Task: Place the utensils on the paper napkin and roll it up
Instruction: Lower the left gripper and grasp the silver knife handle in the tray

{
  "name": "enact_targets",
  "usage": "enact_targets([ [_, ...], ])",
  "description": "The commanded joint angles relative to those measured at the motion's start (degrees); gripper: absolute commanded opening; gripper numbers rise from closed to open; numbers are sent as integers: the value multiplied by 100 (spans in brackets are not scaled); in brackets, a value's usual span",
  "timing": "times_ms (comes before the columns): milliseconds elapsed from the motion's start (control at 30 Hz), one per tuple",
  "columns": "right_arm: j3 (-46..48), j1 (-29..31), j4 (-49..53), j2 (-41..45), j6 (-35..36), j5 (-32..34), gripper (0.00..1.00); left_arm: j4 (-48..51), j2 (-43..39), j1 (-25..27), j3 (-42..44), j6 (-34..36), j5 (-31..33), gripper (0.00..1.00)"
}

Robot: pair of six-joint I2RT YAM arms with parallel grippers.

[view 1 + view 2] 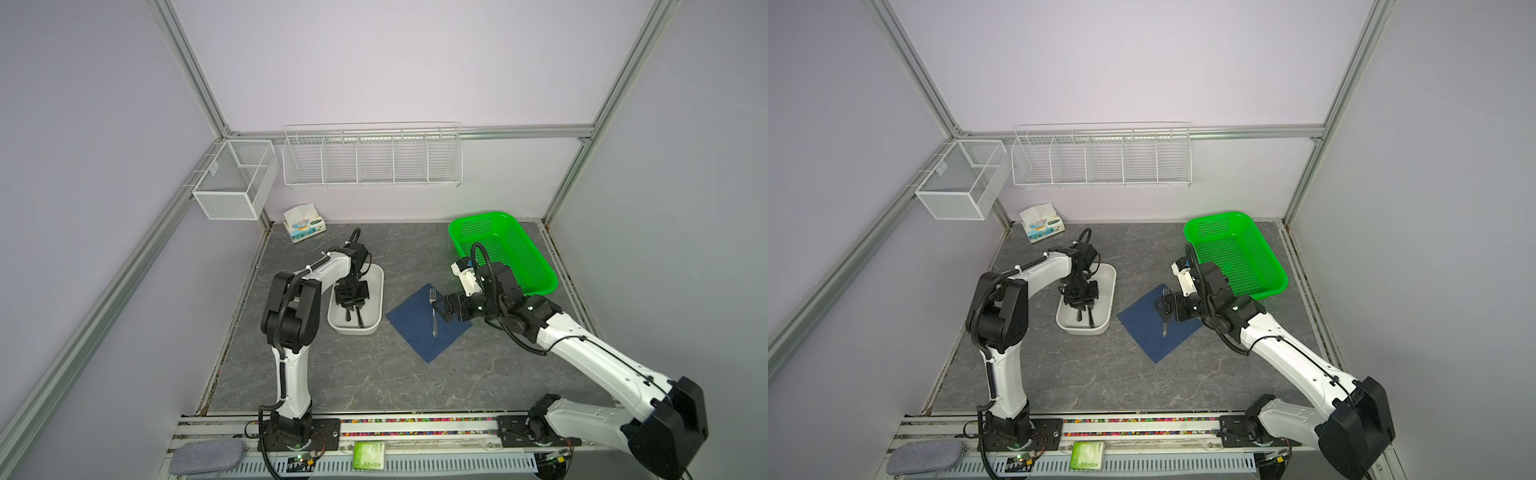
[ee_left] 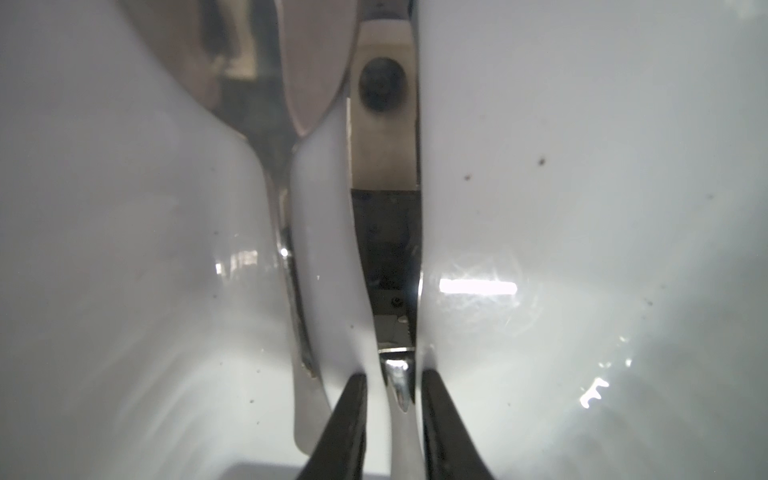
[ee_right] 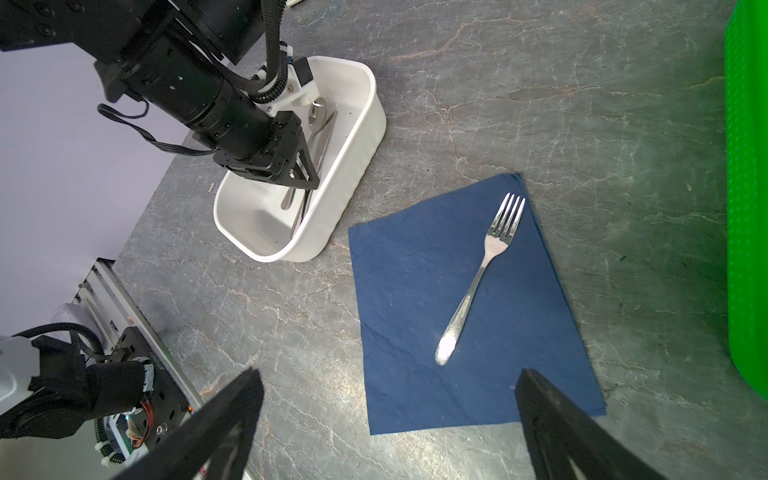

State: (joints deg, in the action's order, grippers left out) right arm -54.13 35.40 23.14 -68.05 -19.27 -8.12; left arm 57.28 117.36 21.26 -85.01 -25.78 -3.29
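Grey marble tabletop (image 1: 415, 374), centre: silver metal fork (image 3: 482, 282) lies on the navy paper napkin (image 3: 415, 332), right claw (image 3: 390, 372) released above. Left claw (image 2: 394, 374) straddles a silver handle (image 2: 401, 415) in the white plastic tub (image 3: 361, 158); whether it grips I cannot tell. Next: pinch, lift.

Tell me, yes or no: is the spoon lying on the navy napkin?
No, only the fork lies on the napkin; the spoon is inside the white tub.
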Motion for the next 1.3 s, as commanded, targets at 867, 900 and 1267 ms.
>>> enact_targets([
  [867,-107,32,99,-93,55,89,98,-265,605,151,358,35,293,7],
  [900,-99,37,103,-94,45,91,98,-246,562,148,359,45,320,6],
  [1267,-25,34,59,81,20,279,98,-21,42,151,131,69,319,1],
])
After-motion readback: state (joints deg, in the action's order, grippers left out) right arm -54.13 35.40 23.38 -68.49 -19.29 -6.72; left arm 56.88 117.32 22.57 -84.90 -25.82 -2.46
